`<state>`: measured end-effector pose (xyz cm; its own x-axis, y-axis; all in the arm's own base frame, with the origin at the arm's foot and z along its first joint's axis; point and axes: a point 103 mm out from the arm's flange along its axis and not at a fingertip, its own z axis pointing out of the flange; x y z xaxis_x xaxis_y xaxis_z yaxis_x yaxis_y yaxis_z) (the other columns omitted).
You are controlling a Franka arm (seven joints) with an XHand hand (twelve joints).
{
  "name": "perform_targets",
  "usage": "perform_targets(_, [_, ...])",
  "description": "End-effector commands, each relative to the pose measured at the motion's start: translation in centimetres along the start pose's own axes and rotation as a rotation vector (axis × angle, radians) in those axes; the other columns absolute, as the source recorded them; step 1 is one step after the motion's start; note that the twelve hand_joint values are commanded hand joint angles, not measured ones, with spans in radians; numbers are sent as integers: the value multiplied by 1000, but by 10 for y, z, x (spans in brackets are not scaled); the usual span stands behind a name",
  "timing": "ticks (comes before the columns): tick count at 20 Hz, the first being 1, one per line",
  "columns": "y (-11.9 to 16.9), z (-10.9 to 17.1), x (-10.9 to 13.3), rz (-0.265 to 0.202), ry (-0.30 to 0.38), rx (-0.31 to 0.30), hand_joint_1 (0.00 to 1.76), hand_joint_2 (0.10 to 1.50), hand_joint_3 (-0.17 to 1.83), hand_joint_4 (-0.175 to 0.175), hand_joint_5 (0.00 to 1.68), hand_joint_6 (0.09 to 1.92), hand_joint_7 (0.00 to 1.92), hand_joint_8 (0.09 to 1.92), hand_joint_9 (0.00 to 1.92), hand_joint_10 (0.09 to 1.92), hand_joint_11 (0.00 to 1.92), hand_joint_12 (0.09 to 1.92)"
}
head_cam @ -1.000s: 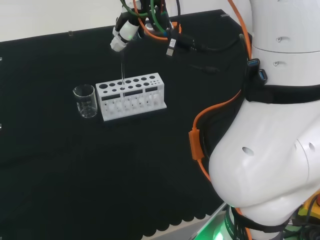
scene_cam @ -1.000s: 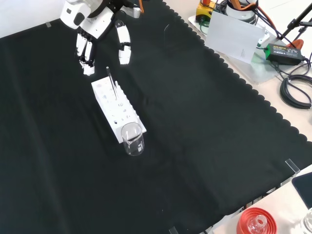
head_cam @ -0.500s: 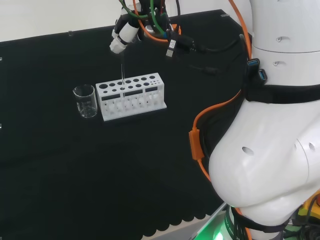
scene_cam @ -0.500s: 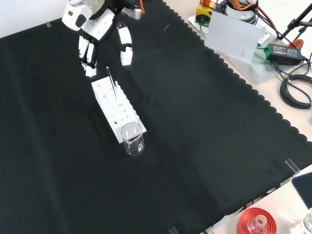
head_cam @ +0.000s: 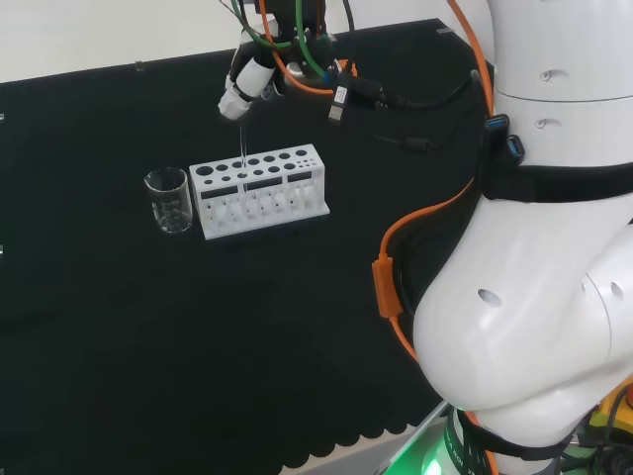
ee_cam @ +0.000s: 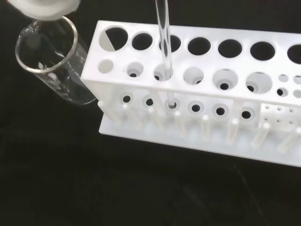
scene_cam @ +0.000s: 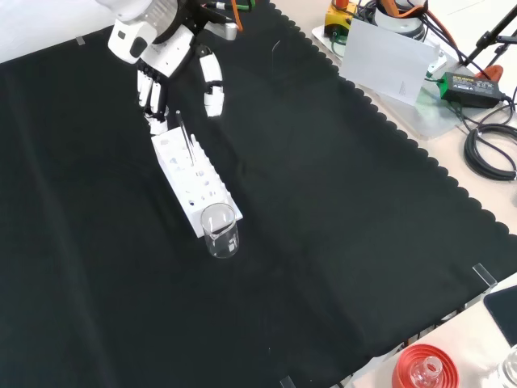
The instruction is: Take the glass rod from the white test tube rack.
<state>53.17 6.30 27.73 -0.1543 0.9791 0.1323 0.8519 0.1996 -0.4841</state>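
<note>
- Hand (scene_cam: 166, 56) poised above the far end of the white test tube rack (scene_cam: 192, 178) in the front view, fingers (scene_cam: 149, 85) straight and pointing down, thumb (scene_cam: 212, 81) set apart from them: open wide, holding nothing.
- Compared with a second ago in the front view, shifted slightly toward 4 o'clock, fingertips now just above the rack's far end, close beside the rod's top.
- In the head view, shifted a little toward 6 o'clock; one white fingertip (head_cam: 235, 99) hanging right over the rod's upper end.
- Glass rod (scene_cam: 185, 136) standing in the rack as before, leaning slightly, lower end seated in a hole of the rack, third from the beaker end in the wrist view (ee_cam: 164, 47).
- Touch between fingers and rod: cannot tell.
- Clear beaker (scene_cam: 220, 230) upright just beside the rack's near end in the front view, at 9 o'clock of the rack in the head view (head_cam: 169, 200); unmoved.
- Rack (head_cam: 259, 190) unmoved on the black cloth (scene_cam: 339, 242).
- Blurred white part of the hand (ee_cam: 44, 8) over the beaker's rim (ee_cam: 47, 44) in the wrist view.
</note>
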Motion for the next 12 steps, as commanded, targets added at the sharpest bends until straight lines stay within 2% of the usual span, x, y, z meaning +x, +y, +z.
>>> perform_targets(1, [1, 2, 3, 2, -1, -15, 676, 683, 330, -28, 604, 87, 421, 824, 752, 759, 731, 1259])
perform_targets(6, [0, 5, 4, -7, 7, -17, 707, 685, 342, -57, 649, 114, 551, 770, 899, 671, 860, 1197])
perform_targets(12, [6, 9, 10, -17, 4, -12, 764, 670, 399, -87, 660, 234, 666, 729, 1062, 565, 1021, 1123])
